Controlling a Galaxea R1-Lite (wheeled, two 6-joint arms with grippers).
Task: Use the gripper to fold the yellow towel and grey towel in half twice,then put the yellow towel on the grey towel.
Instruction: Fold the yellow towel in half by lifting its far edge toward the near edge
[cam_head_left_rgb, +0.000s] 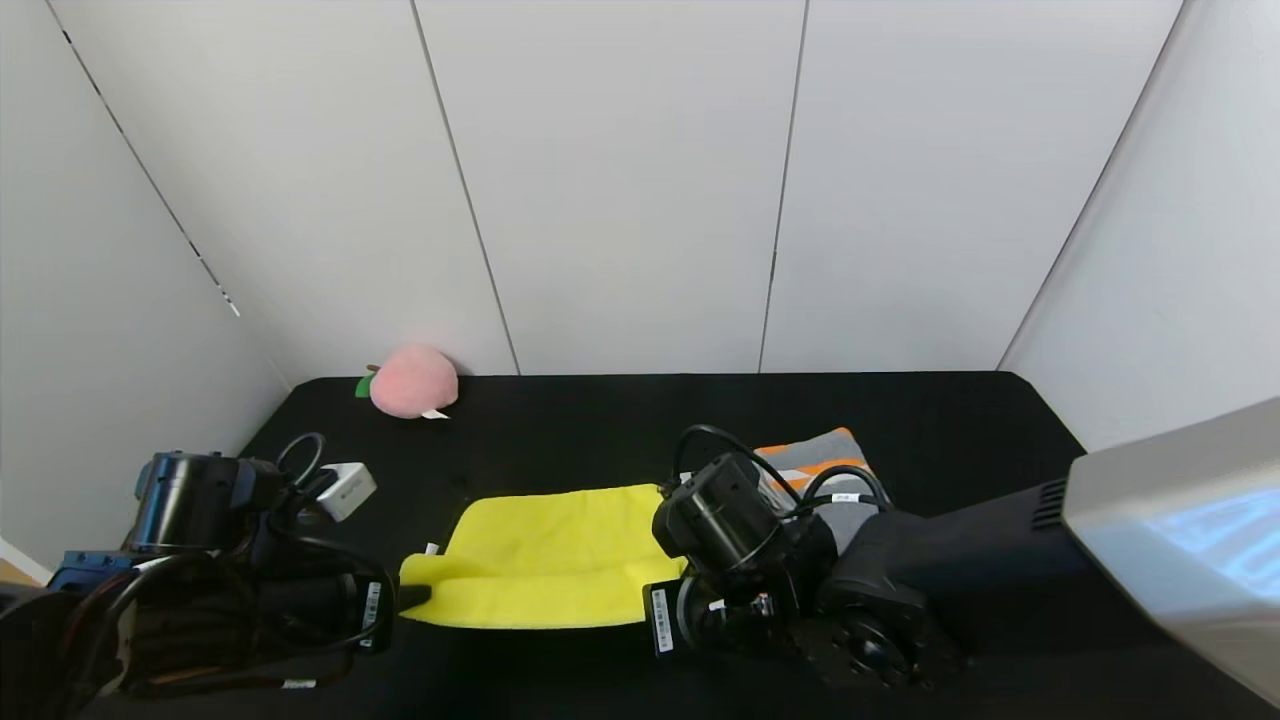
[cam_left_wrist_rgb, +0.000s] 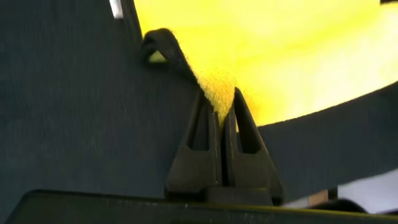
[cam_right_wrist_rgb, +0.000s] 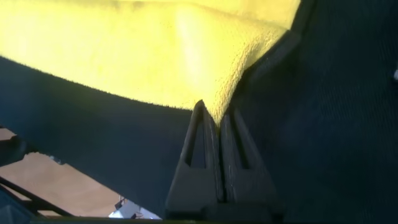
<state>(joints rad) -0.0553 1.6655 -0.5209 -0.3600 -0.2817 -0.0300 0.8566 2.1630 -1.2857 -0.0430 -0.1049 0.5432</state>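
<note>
Now both my left gripper (cam_left_wrist_rgb: 222, 109) and right gripper (cam_right_wrist_rgb: 219, 118) clench the yellow towel (cam_head_left_rgb: 545, 555)'s near corners; uneven lifting could skew the fold.

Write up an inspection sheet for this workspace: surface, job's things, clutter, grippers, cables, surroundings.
Surface: black table cover, flat.
Job's things: yellow towel spread near the front edge, its two near corners pinched; grey towel with orange stripes behind the right arm, partly hidden, fold state unclear.
Clutter: pink plush peach at the far left corner by the wall.
Grippers: left gripper shut on the towel's left near corner; right gripper shut on the right near corner.
Cables: black cable loops on both arms, not touching the towels.
Surroundings: white panel walls on three sides.
</note>
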